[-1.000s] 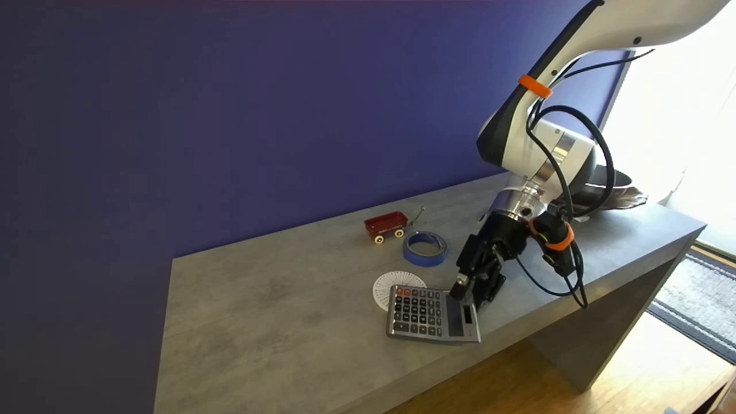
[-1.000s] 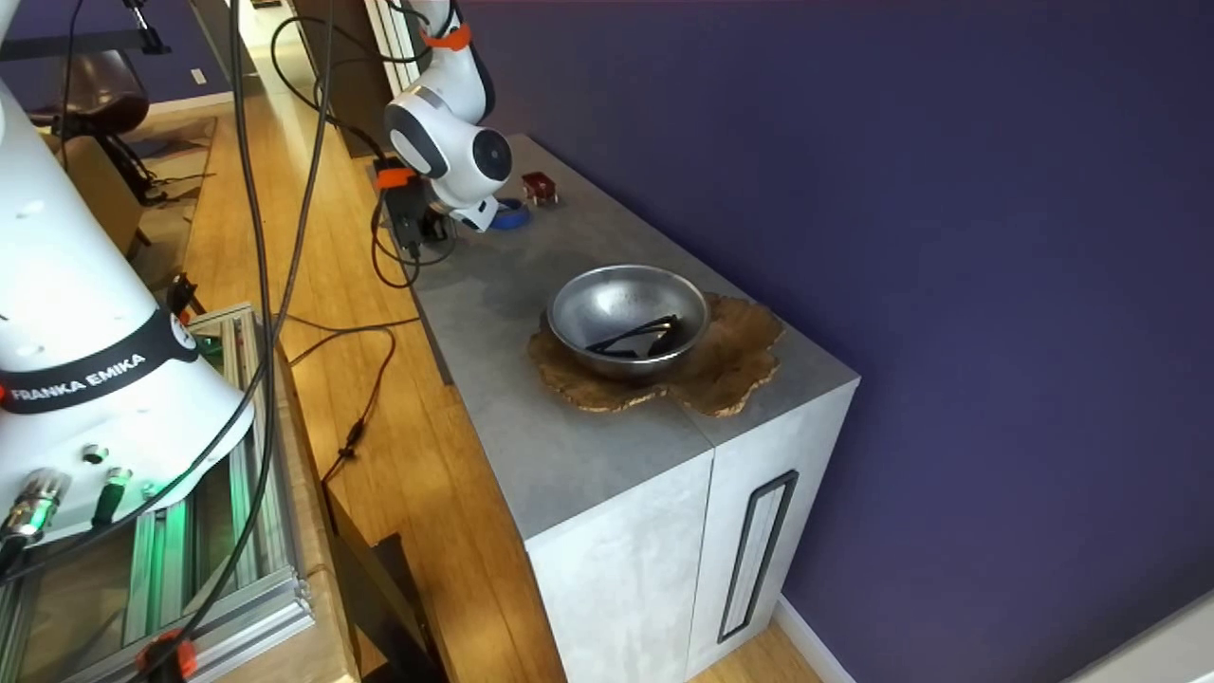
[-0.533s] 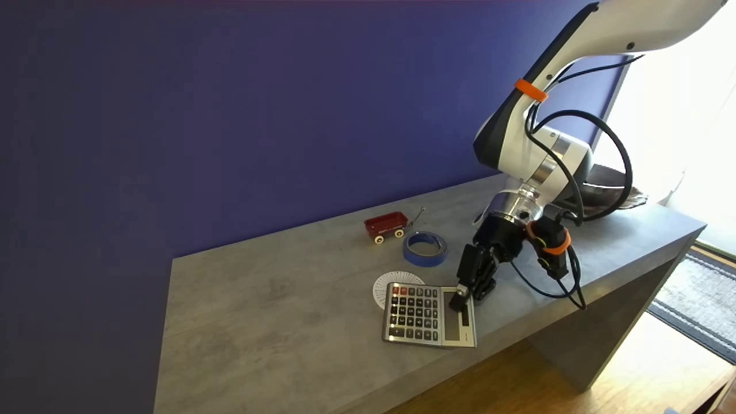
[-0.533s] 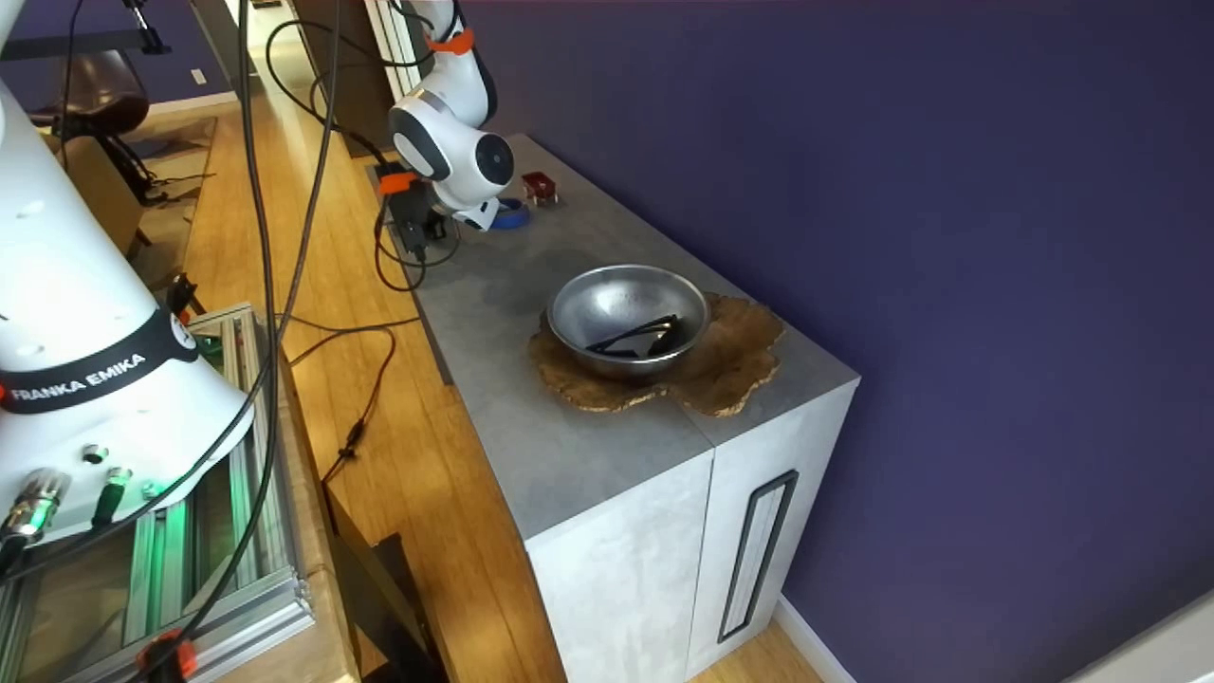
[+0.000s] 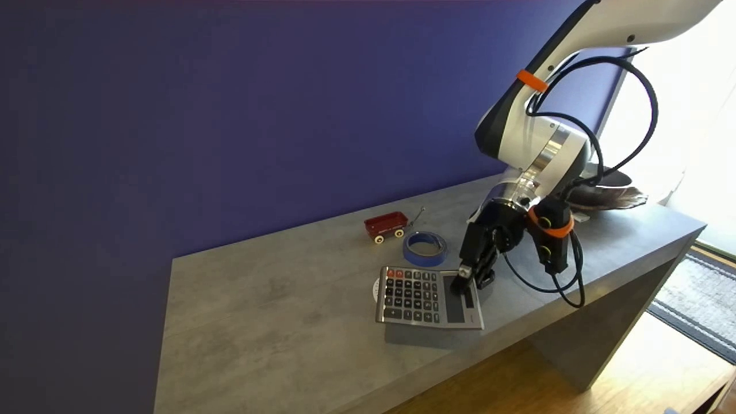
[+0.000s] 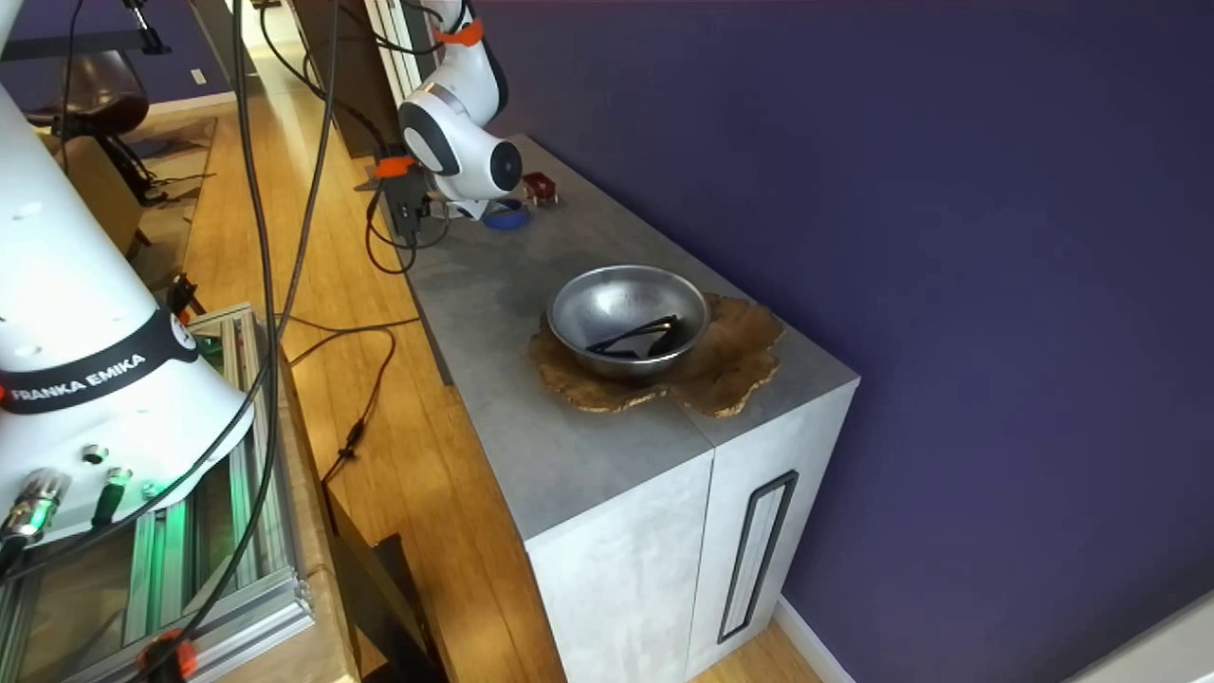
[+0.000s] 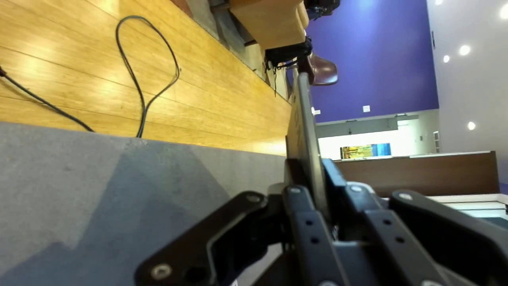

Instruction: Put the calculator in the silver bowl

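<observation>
The grey calculator point(image 5: 411, 299) hangs just above the counter, its keys facing up and its shadow on the surface below. My gripper point(image 5: 462, 283) is shut on its display end, one finger lying over the top face. Seen edge-on in the wrist view, the calculator point(image 7: 304, 127) is pinched between both fingers. At the far end of the counter stands the silver bowl point(image 6: 607, 296), well away from the gripper. Dark items resembling glasses point(image 6: 637, 338) lie inside it. The arm's wrist hides the gripper and calculator in that exterior view.
The bowl rests on a wavy-edged wooden slab point(image 6: 744, 346). A blue ring point(image 5: 425, 259) and a small red wagon point(image 5: 386, 224) sit near the calculator. A white disc point(image 5: 376, 290) peeks out from behind it. The purple wall runs along the counter's back.
My gripper has closed on the calculator's display end. The calculator has risen off the counter, covering more of the white disc, and the arm's cable loop now bulges outward.
</observation>
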Controlling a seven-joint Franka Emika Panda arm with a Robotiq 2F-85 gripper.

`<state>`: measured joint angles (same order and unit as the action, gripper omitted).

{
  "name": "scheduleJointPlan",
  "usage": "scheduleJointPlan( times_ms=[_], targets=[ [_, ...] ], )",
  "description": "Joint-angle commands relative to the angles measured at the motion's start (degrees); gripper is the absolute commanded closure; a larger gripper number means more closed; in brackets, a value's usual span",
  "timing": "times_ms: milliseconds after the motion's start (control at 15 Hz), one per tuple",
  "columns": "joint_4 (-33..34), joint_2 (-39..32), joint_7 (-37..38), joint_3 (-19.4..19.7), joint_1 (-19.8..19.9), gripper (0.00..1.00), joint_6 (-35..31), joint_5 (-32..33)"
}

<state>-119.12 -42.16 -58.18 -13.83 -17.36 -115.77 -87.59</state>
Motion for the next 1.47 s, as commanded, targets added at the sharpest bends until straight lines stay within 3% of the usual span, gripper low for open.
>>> scheduleJointPlan(
  times_ms=[0,400,733,800,1067,1133,1400],
  targets=[
    [-5.5,7.3,3.6,2.2,2.1,0.96,1.4,-0.7],
    [-20.8,25.6,5.2,7.0,5.1,0.96,-8.5,-6.6],
    [-32.8,40.0,14.1,10.6,8.9,0.96,-15.0,-2.4],
    [-26.2,31.9,10.1,9.2,8.2,0.85,-13.9,-3.6],
    [-31.8,38.3,12.0,10.1,10.0,0.85,-14.4,-3.2],
    [-32.5,39.7,11.4,10.8,10.5,0.96,-16.0,-3.3],
    [-35.4,45.8,11.1,15.5,16.0,0.96,-20.3,-2.0]
  ],
)
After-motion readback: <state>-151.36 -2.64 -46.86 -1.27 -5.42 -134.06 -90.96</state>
